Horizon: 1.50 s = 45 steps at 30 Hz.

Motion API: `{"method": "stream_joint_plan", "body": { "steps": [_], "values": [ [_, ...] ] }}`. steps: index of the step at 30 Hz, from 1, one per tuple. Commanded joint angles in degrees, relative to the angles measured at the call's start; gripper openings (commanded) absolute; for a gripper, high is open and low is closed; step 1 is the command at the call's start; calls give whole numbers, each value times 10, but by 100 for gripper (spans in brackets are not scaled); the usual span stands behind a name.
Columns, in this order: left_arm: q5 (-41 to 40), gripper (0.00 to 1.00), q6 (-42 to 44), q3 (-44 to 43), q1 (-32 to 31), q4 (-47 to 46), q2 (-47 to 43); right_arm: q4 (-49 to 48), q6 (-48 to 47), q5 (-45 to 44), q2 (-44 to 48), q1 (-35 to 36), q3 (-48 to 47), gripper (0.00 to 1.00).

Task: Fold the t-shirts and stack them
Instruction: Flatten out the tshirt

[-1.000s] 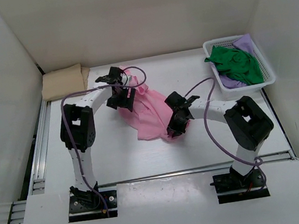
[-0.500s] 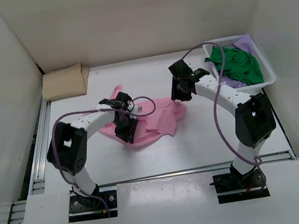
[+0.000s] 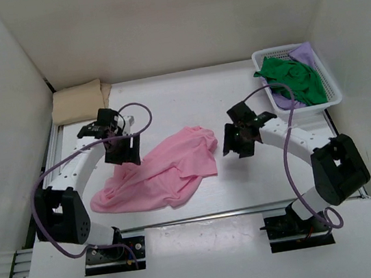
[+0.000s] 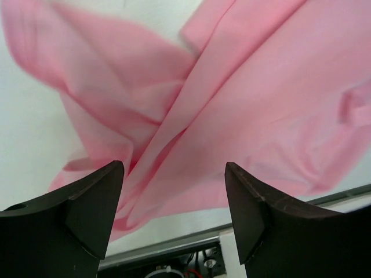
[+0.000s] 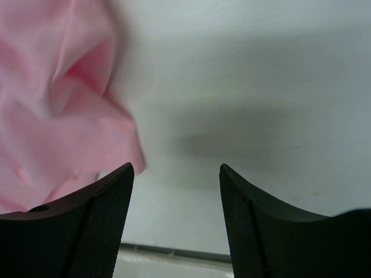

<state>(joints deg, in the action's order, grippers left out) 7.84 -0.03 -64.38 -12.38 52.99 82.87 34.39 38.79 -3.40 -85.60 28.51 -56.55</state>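
Note:
A pink t-shirt (image 3: 159, 170) lies spread and rumpled across the middle of the table. My left gripper (image 3: 122, 153) hovers open above its upper left edge; in the left wrist view the pink cloth (image 4: 232, 110) fills the space beyond the empty fingers. My right gripper (image 3: 240, 142) stands open just right of the shirt, holding nothing; its wrist view shows the shirt's edge (image 5: 64, 116) at left and bare table between the fingers. A folded tan t-shirt (image 3: 80, 102) rests at the back left. Green (image 3: 294, 79) and light purple (image 3: 303, 53) t-shirts sit crumpled in the basket.
The white mesh basket (image 3: 335, 94) stands at the back right corner. White walls close in on three sides. A metal rail (image 3: 237, 210) runs along the table's near edge beyond the arm bases.
Both grippers have let go of the pink shirt, which now lies spread lower and further left. The left arm moved left; the right arm rose and moved right, away from the shirt.

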Motion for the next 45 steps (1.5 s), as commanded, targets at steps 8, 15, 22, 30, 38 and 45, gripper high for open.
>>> {"method": "stream_joint_plan", "body": {
  "steps": [8, 15, 22, 30, 38, 45],
  "values": [
    [-136, 81, 0, 135, 25, -50, -33, -118, -6, 117, -66, 53, 23, 68],
    [-141, 81, 0, 167, 45, -70, -39, -117, -11, 139, -171, 89, -30, 64],
    [-76, 10, 0, 160, 45, -70, -39, -130, 13, 188, -169, 87, -73, 0],
    [-152, 10, 0, -79, 108, -70, -11, -66, 13, 187, -61, -21, -328, 0],
    [-122, 10, 0, -316, 113, -62, -38, -36, -11, 202, 19, -54, -468, 0],
    [3, 30, 0, -114, 81, 60, -147, -54, 9, 188, 183, -54, -181, 0]
  ]
}}
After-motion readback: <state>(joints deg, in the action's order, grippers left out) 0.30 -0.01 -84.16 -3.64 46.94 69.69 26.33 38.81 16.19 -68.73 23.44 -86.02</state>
